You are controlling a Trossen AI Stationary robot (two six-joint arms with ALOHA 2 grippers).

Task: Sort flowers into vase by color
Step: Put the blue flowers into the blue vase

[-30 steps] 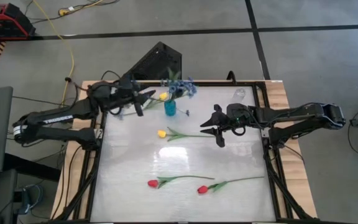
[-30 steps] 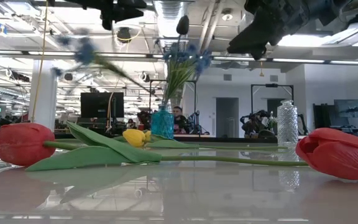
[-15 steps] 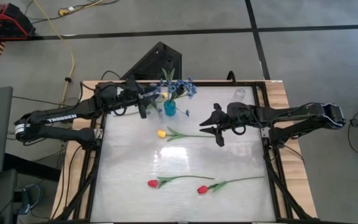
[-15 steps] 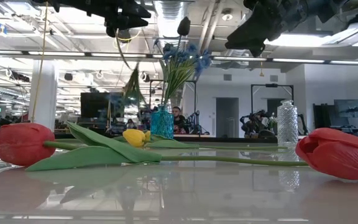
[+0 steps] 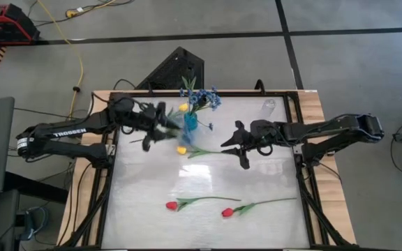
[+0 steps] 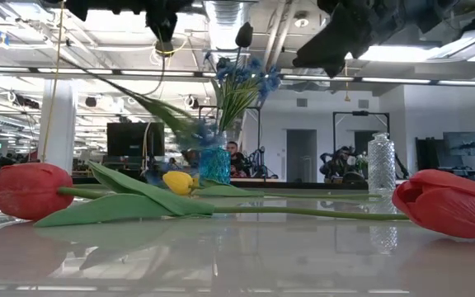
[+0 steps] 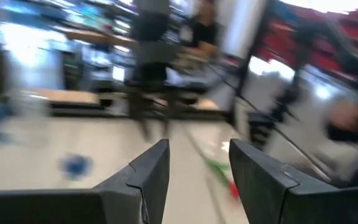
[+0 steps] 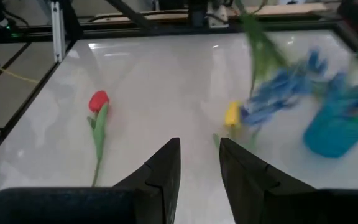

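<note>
A blue flower spray is up in the air near the far edge of the table, just beside the blue vase. It looks smeared in every view, and the pictures do not show clearly what is holding it. The left gripper is right next to it, over the far left part of the table. In the left wrist view its two fingers stand apart with nothing clear between them, so I cannot tell if it pinches the stem.

The vase already has blue flowers in it. A clear glass vase stands near the far right corner, and it looks empty.

A yellow tulip lies on the table in front of the blue vase. Two red tulips lie close to the near edge.

The right gripper hangs over the middle right of the table, near the yellow tulip's stem. Its fingers are spread a little and hold nothing.

These flowers are probably very light and bendy. The stem is thin and may slip or swing. The best place to pinch is likely the middle of the stem, not the soft blossoms.
</note>
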